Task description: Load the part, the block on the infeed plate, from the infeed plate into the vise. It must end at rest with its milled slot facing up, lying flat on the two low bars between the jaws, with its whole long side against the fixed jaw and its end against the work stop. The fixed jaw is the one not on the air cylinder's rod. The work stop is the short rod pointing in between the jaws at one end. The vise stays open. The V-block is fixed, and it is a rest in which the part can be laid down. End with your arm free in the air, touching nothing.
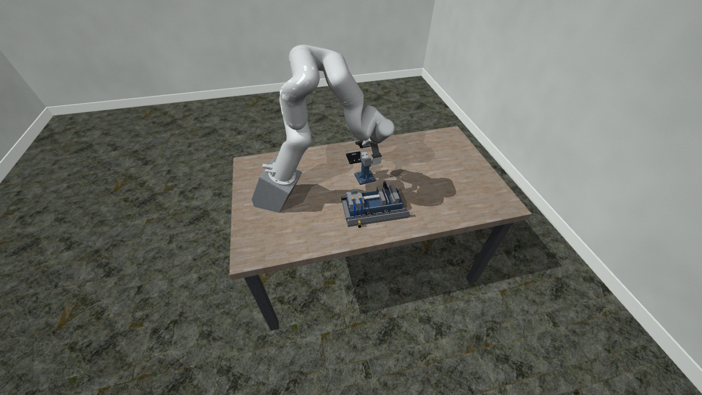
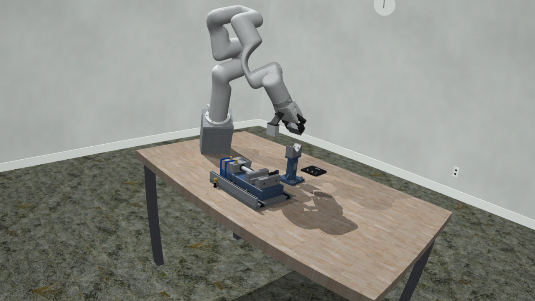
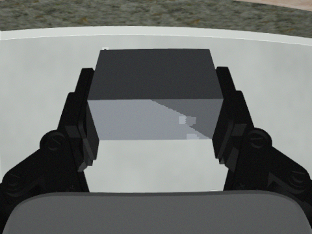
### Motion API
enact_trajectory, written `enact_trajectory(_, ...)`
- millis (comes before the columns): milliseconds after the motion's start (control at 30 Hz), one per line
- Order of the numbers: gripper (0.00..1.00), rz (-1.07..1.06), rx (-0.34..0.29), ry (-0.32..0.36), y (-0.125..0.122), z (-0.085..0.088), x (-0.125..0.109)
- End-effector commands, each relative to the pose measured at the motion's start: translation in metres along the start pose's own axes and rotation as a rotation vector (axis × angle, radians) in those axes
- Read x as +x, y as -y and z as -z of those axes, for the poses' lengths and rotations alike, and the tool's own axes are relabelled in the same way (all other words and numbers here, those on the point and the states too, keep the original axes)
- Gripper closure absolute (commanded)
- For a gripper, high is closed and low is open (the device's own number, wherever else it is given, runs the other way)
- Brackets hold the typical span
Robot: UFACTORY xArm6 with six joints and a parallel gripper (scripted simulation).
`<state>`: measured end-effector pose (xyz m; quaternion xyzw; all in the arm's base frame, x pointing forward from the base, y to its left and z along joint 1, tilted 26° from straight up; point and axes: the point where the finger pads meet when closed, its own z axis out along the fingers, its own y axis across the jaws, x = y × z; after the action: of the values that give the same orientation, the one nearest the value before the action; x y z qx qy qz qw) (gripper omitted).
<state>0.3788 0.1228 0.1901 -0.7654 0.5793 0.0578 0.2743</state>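
Note:
My gripper point(image 3: 155, 86) is shut on the part point(image 3: 153, 95), a plain grey block, with one finger on each side. No slot shows on the faces I can see. In the exterior view the gripper point(image 2: 297, 127) hangs in the air, tilted toward the wall, above and a little behind the V-block point(image 2: 293, 164). The part point(image 2: 297, 129) looks dark between the fingers. The vise point(image 2: 254, 181) stands open with nothing between its jaws. The black infeed plate point(image 2: 313, 170) holds nothing. In the top view the gripper point(image 1: 375, 156) is beside the V-block point(image 1: 365, 169), behind the vise point(image 1: 375, 201).
The air cylinder point(image 2: 231, 166) is at the vise's end nearest the arm's grey base point(image 2: 216, 131). The infeed plate point(image 1: 352, 157) lies just behind the V-block.

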Motion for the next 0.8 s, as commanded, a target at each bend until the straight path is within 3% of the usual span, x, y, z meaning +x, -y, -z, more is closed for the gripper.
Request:
enact_trajectory(0, 1.0, 0.003, 0.003, 0.01, 0.0012, 0.0008, -0.0005)
enact_trajectory(767, 1.0, 0.003, 0.003, 0.057, 0.0012, 0.0008, 0.0)
